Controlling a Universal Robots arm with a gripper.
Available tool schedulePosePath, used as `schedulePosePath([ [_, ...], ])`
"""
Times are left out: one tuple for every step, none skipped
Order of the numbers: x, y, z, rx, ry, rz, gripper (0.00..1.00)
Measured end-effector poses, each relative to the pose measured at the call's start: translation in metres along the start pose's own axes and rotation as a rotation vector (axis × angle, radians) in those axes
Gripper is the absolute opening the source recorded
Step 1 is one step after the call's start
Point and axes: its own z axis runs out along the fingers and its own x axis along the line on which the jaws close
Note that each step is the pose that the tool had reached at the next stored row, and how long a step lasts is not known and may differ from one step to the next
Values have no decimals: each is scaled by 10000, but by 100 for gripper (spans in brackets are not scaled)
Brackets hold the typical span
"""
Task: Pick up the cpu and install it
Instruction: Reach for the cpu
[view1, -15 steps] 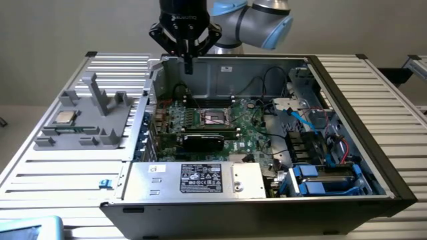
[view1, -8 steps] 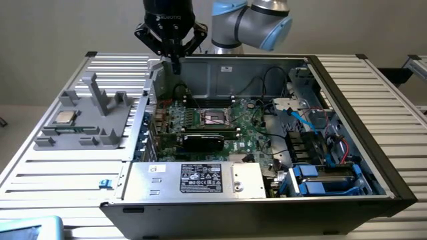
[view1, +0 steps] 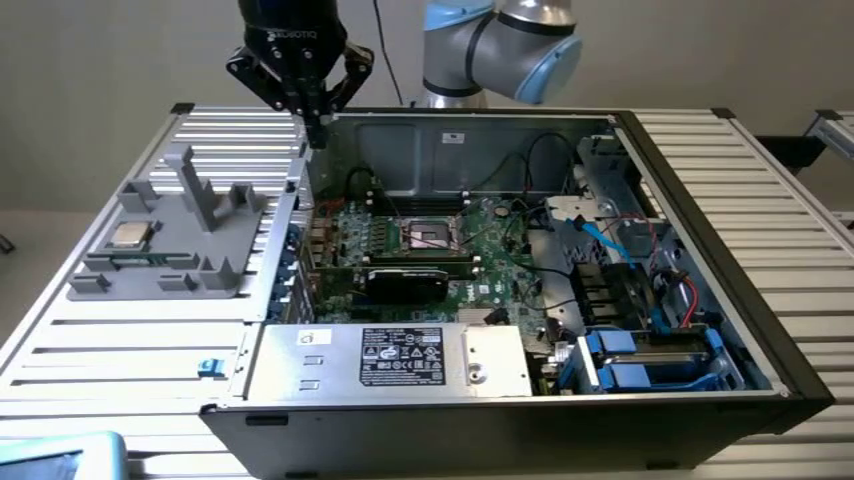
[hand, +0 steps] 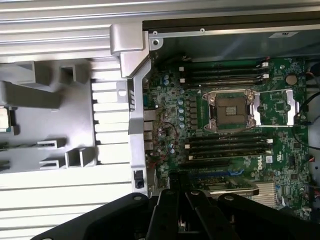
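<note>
The cpu (view1: 130, 235) is a small square chip with a shiny silver top. It lies flat on the grey plastic fixture (view1: 160, 262) at the exterior view's left, outside the computer case; in the wrist view the cpu (hand: 3, 120) is cut by the picture's edge. My black gripper (view1: 318, 126) hangs shut and holds nothing, close to the case's back left corner and well away from the chip. Its closed fingers (hand: 172, 212) point down. The dark square socket (view1: 430, 233) with its metal frame sits open on the green motherboard; the socket (hand: 231, 111) also shows in the wrist view.
The open computer case (view1: 694, 300) stands on a ribbed aluminium table (view1: 120, 350). Inside are a black card (view1: 414, 275), blue and black cables (view1: 607, 240), drive bays and the power supply (view1: 400, 355). Grey uprights (view1: 200, 190) rise from the fixture beside the chip.
</note>
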Motion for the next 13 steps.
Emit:
schedulePosePath([
  [46,-3,-2,1,1,0,11],
  [91,-6,-2,0,0,0,11],
  [134,-9,-2,0,0,1,11],
  [179,-12,-3,0,0,0,11],
  [223,-16,-4,0,0,-1,11],
  [268,-18,-5,1,0,0,11],
  [313,-21,-6,0,0,1,11],
  [356,-24,-7,0,0,0,11],
  [400,-27,-8,0,0,-1,11],
  [449,-30,-10,0,0,0,11],
  [494,-33,-11,0,0,0,11],
  [539,-35,-13,1,1,1,11],
  [584,-39,-13,0,1,0,11],
])
